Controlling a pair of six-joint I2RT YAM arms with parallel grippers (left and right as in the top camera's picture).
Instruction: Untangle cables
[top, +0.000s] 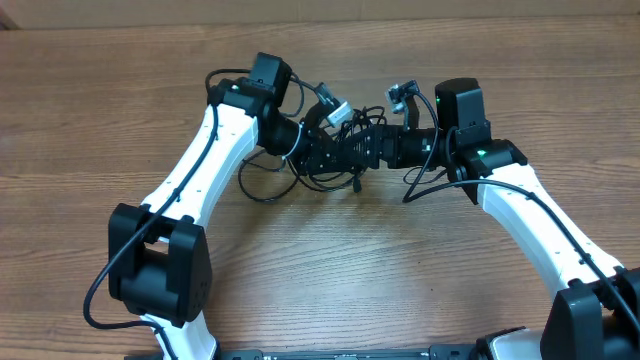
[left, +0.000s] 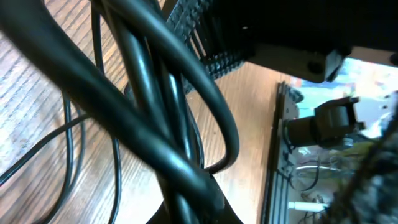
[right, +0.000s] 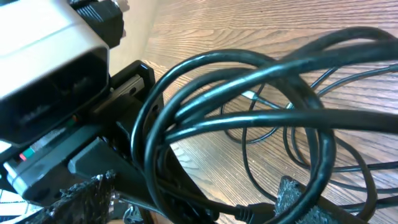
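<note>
Cables (top: 312, 176): thin black cords, looped together in a loose knot held above the table (top: 330, 270) by the left gripper, centre-far, at the meeting point of both arms; slack loops lying left and near of the knot. Left gripper (top: 340, 152): clenched; several strands bunched and apparently pinched at its tip in the left wrist view. Right gripper (top: 372, 148): released; pads (right: 289, 193) well apart in its wrist view, loops crossing between them, nothing pinched. Step in hand, judged: separation of the knot, one side anchored, the other poised to grasp; tangle not yet undone. Next move, judged: closing on a single loop only, then drawing rightward, away from the anchored bunch; risk of catching two strands and tightening the knot.
</note>
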